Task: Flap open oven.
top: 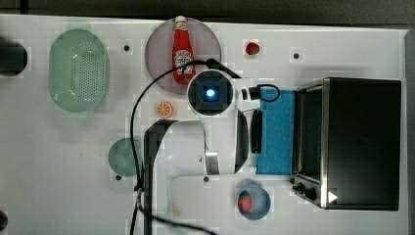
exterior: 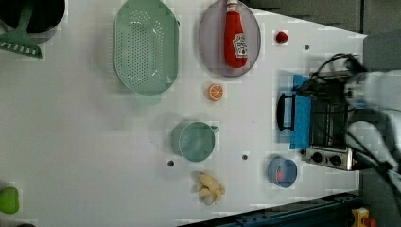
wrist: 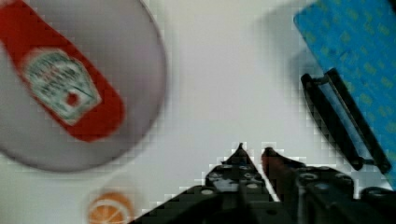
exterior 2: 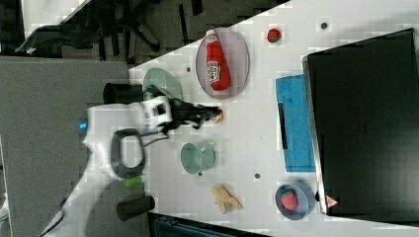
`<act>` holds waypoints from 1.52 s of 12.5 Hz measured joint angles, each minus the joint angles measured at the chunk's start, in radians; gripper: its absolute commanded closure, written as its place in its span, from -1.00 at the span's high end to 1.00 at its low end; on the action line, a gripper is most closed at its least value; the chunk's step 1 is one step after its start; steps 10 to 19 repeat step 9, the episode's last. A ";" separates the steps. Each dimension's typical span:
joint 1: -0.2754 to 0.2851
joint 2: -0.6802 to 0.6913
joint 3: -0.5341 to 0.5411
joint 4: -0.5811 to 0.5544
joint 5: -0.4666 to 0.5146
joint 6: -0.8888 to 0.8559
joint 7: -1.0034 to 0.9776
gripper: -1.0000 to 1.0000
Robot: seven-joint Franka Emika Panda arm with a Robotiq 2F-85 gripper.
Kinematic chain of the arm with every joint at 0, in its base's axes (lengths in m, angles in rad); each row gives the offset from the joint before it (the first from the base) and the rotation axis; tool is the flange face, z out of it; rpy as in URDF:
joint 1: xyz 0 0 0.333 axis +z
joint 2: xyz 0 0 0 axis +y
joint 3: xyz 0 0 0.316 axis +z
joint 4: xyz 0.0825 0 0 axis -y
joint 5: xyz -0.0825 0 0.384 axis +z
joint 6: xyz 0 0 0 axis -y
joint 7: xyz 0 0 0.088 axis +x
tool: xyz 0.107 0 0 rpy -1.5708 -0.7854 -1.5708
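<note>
The oven (top: 362, 142) is a black box with a silver front frame at the top view's right. Its blue door (top: 276, 132) lies flapped down flat on the table, and the dark bar handle (top: 256, 131) sits at the door's outer edge. The wrist view shows my gripper (wrist: 253, 149) with its two black fingertips close together and nothing between them. It hangs over bare table, between the handle (wrist: 343, 123) and the ketchup plate. From the right view, the gripper (exterior 2: 207, 111) reaches toward the orange slice, well clear of the door (exterior 2: 296, 128).
A ketchup bottle (top: 182, 49) lies on a grey plate (top: 156, 49). Nearby are an orange slice (top: 165, 109), a strawberry (top: 252, 48), a green colander (top: 78, 69), a green cup (top: 123, 156) and a blue bowl (top: 264, 205) holding a strawberry. A piece of ginger lies near the table edge.
</note>
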 measured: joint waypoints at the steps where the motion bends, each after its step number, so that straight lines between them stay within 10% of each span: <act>1: 0.001 -0.037 -0.008 0.029 0.011 -0.051 0.000 -0.65; 9: -0.009 -0.248 -0.042 0.174 0.046 -0.433 0.105 -0.65; 19: -0.009 -0.248 -0.042 0.174 0.046 -0.433 0.105 -0.65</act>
